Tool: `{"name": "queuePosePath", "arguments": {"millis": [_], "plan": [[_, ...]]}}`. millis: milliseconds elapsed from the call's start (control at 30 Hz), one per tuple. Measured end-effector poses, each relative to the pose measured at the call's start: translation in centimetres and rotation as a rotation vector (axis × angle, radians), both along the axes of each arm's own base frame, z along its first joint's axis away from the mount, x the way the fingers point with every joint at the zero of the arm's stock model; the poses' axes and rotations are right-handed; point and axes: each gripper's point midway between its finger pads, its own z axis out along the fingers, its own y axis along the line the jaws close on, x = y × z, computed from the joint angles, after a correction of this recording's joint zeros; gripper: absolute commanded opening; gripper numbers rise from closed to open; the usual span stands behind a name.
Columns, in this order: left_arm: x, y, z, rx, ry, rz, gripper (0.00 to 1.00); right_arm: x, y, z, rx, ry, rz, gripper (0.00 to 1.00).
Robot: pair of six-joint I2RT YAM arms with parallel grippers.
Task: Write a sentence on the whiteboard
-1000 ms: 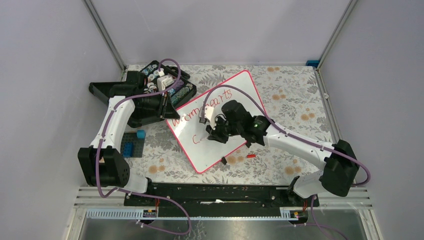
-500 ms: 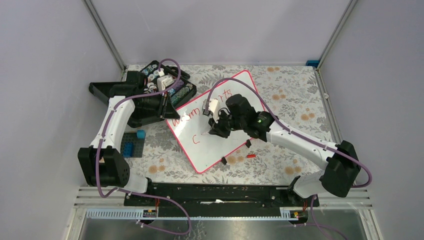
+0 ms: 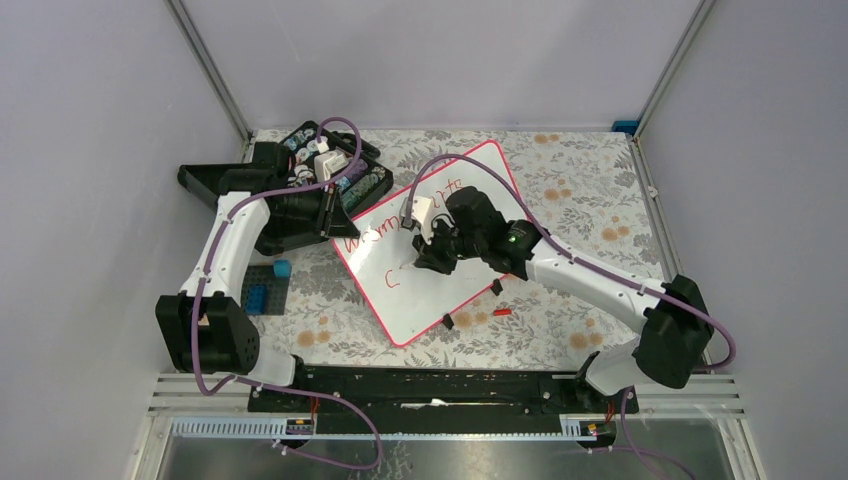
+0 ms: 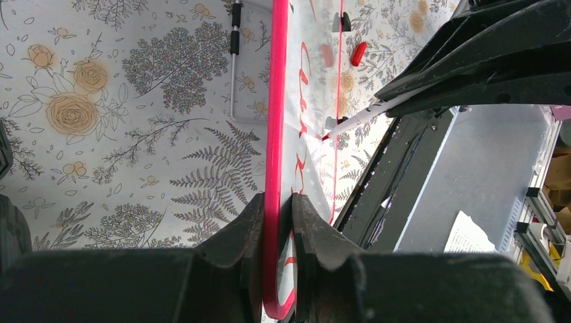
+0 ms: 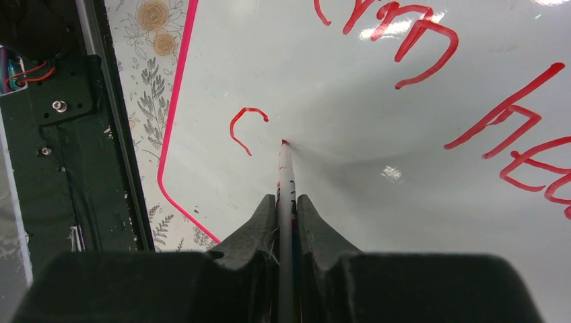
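On floral surface (image 3: 580,190), found whiteboard (image 3: 410,300) held up at a tilt, askew. Saw left gripper (image 4: 277,198) clamped on its pink rim, right gripper (image 5: 286,198) pinching marker (image 5: 285,168), tip on board. Could read sentence (image 3: 365,240) only partly, behind right arm (image 3: 590,280).

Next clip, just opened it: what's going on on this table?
The right gripper is shut on a thin white red-tipped marker, whose tip apparently touches the tilted white rectangular whiteboard just right of a lone red letter C that starts the second line. The left gripper clamps the board's pink-red rim, holding it in place. A first line of red handwriting is already on the board, partly hidden by the right arm.
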Motion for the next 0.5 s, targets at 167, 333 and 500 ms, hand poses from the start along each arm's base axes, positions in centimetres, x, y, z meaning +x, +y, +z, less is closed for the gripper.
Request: {"name": "queuePosePath", "arguments": {"millis": [167, 333, 500], "plan": [[0.01, 0.0, -0.02, 0.0, 0.001, 0.0, 0.0, -0.13, 0.26, -0.03, 0.0, 0.0, 0.007, 0.0], [0.03, 0.02, -0.03, 0.0, 0.002, 0.001, 0.0, -0.26, 0.35, -0.09, -0.001, 0.001, 0.011, 0.0], [0.05, 0.0, -0.08, -0.002, 0.004, 0.0, 0.0, -0.4, 0.41, -0.16, -0.002, 0.002, 0.014, 0.0]]}}
